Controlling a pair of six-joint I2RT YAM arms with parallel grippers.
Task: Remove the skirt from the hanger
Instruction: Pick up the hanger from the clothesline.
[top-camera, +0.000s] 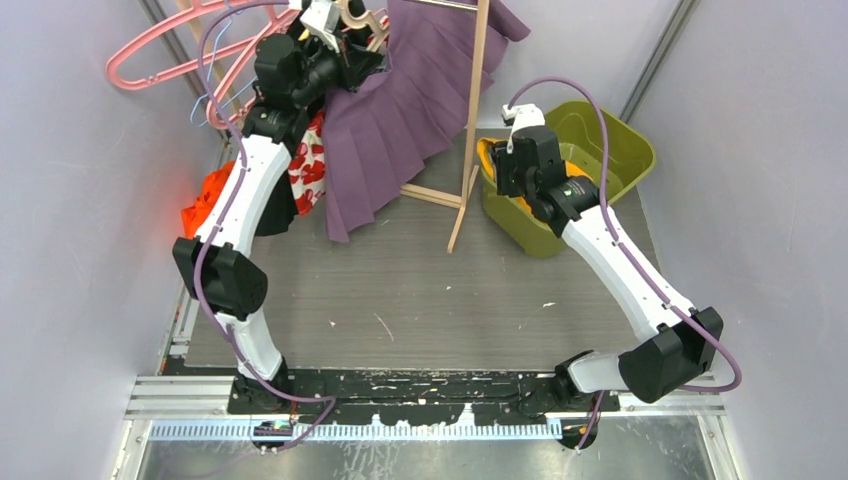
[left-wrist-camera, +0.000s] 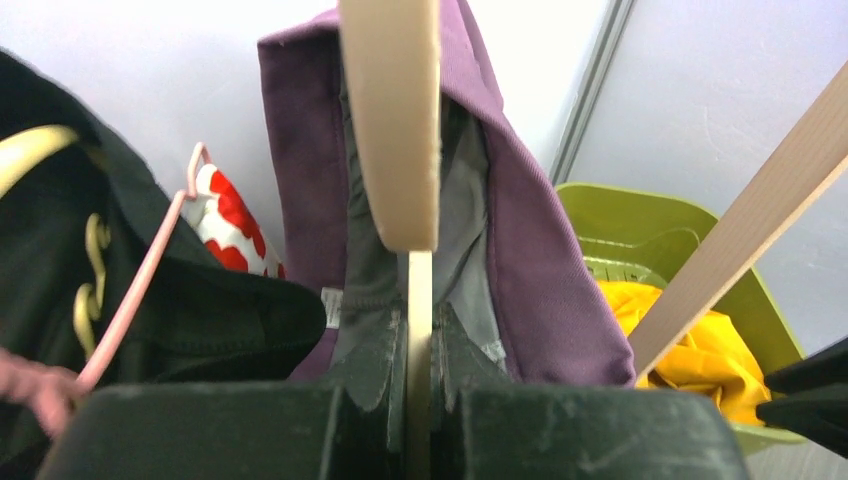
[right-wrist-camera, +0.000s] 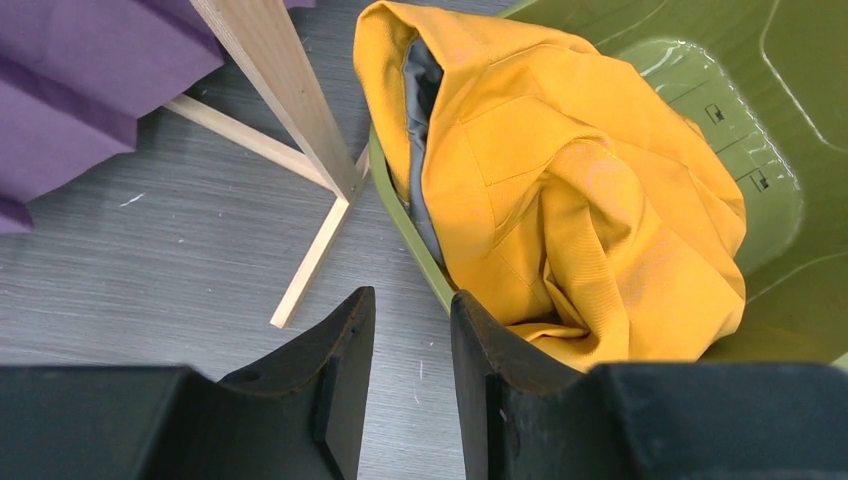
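My left fingers (left-wrist-camera: 372, 365) are pinched shut on the thin lower edge of the pale wooden hanger (left-wrist-camera: 392, 120), at the upper left of the overhead view. The purple pleated skirt (top-camera: 400, 110) hangs from that hanger, its waistband wrapped over the wood and its pleats fanning down beside the light wooden rack (top-camera: 478, 110). The skirt's grey lining lies right against my pads on both sides, so I may be trapping cloth with the wood. If so, any pull would drag the skirt along instead of freeing it. My hold on so narrow an edge looks weak, and I judge the hanger could twist or slip under the skirt's weight. A hard tug could catch the pleats on the rack post and tip it. The pink wire hangers (top-camera: 160, 60) and the black garment (left-wrist-camera: 150, 300) crowd close and could snag. My right fingers (right-wrist-camera: 345, 350) stand partly apart and empty over the yellow garment (right-wrist-camera: 580, 200) in the olive-green plastic bin (top-camera: 620, 150), well apart from the skirt, so nothing grips the cloth.
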